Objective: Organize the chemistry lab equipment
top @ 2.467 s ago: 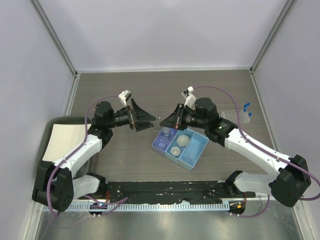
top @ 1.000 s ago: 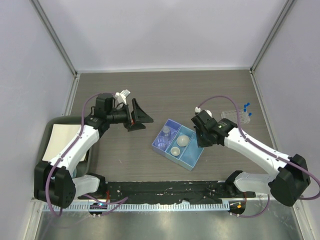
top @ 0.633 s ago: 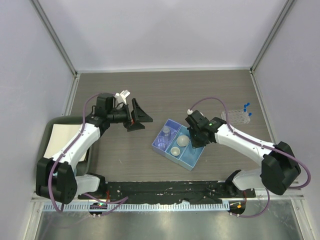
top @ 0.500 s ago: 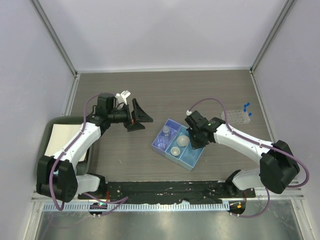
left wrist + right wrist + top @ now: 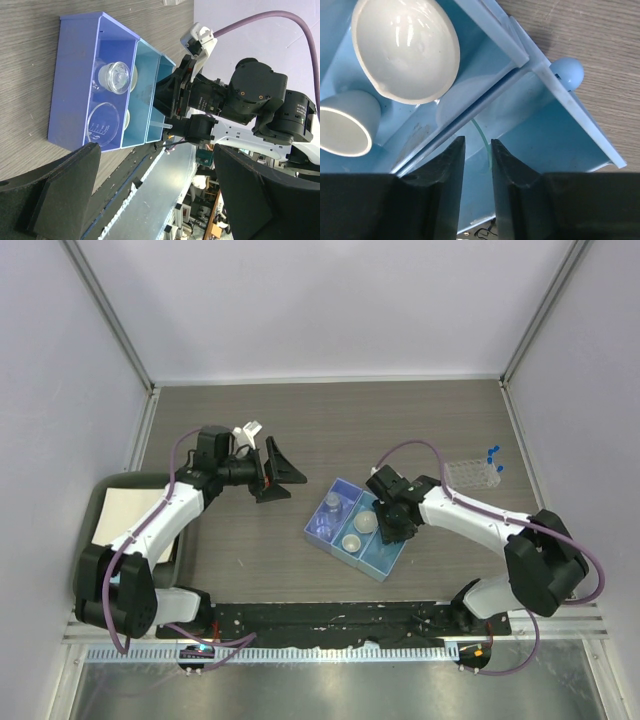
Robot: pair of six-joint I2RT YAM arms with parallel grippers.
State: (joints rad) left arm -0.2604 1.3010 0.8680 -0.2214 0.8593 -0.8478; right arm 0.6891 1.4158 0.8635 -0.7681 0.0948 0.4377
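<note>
We are holding the right gripper over the blue tray's right compartment, jaws slightly parted around a thin clear rod so it drops there, while the left gripper is hovering wide open and empty.

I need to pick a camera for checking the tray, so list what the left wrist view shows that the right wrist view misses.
Only left wrist: the beaker and small clear bottle in the darker end compartment of the tray, and the right gripper from outside. Only right wrist: the white dishes' insides and a pale-blue ball at the tray's edge. Both: the tray and a thin clear tube at the right gripper.
</note>
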